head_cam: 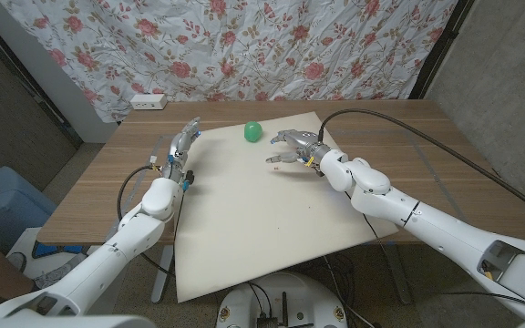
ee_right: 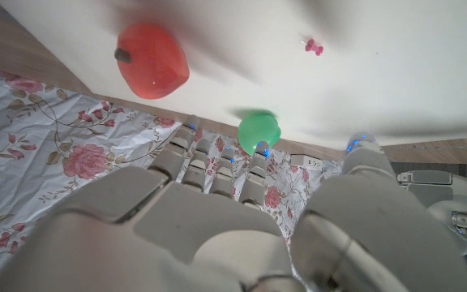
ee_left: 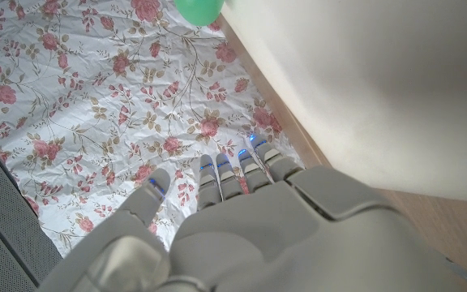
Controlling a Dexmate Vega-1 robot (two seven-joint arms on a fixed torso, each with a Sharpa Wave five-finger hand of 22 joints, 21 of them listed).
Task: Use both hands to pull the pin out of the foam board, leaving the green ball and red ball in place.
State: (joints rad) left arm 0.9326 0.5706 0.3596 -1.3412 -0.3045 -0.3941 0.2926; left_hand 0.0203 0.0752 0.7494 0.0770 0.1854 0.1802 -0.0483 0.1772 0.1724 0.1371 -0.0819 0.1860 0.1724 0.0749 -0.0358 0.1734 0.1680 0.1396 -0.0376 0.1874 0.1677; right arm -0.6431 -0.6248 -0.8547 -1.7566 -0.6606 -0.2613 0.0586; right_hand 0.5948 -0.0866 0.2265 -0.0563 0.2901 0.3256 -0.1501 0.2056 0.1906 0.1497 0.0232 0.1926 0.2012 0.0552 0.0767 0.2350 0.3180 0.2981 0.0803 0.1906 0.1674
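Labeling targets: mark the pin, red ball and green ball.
pin (ee_right: 313,47): right wrist view, on its pink head, stuck in the board.
red ball (ee_right: 152,60): right wrist view, middle of its visible face.
green ball (head_cam: 252,131): head view, centre of the ball on the board's far edge.

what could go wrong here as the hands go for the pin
The right hand hovers open over the foam board close to the red ball and green ball; a sweep could knock either. The pin is tiny, so fingers may miss it. The left hand is at the board's edge and could shift it.
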